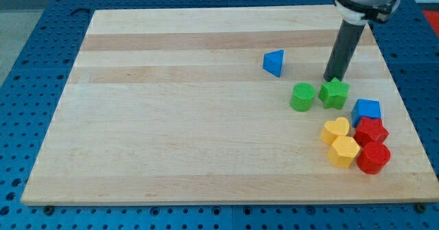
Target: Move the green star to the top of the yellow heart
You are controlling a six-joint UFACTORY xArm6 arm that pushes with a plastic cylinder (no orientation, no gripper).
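The green star (335, 93) lies on the wooden board at the view's right, just above the yellow heart (335, 129) with a small gap between them. My tip (330, 79) sits at the star's upper edge, touching or nearly touching it. The dark rod rises from there toward the view's top right.
A green cylinder (302, 97) sits just left of the star. A blue triangle (274, 62) lies up and left. A blue cube (368, 110), a red block (371, 131), a red cylinder (373, 158) and a yellow hexagon (343, 151) cluster around the heart near the board's right edge (411, 120).
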